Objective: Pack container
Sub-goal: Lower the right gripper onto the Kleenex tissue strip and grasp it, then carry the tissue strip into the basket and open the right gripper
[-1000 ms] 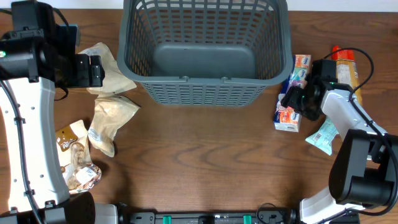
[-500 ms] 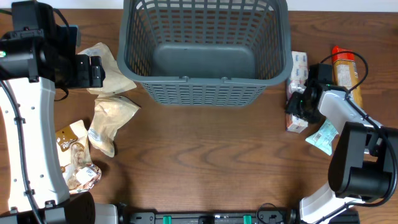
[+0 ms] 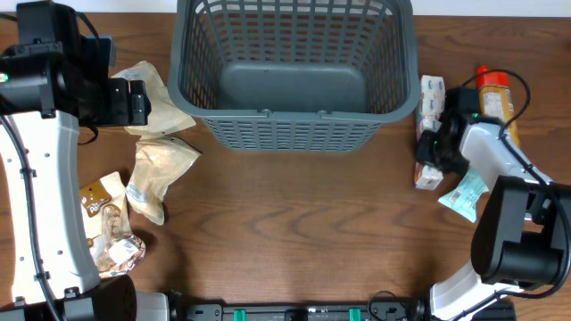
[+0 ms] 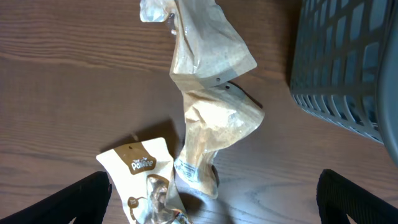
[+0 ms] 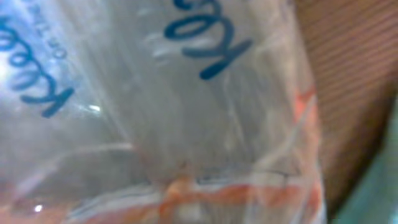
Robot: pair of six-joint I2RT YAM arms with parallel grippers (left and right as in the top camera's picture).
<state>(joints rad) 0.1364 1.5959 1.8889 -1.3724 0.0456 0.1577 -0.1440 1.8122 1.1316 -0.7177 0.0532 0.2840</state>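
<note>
Wooden table (image 3: 294,223) holds a dark grey slotted plastic basket (image 3: 294,134), mouth up, long axis nine-to-three o'clock. Left gripper (image 4: 221,202) gapes empty; right gripper (image 3: 434,147): closed on the white pack.

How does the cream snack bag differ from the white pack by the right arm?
The snack bag lies left of the basket, no gripper on it; the white pack lies right of it, with the right gripper on it. The bag is cream with a brown label; the pack is shiny with blue lettering. Both sit on the table, outside it.
</note>
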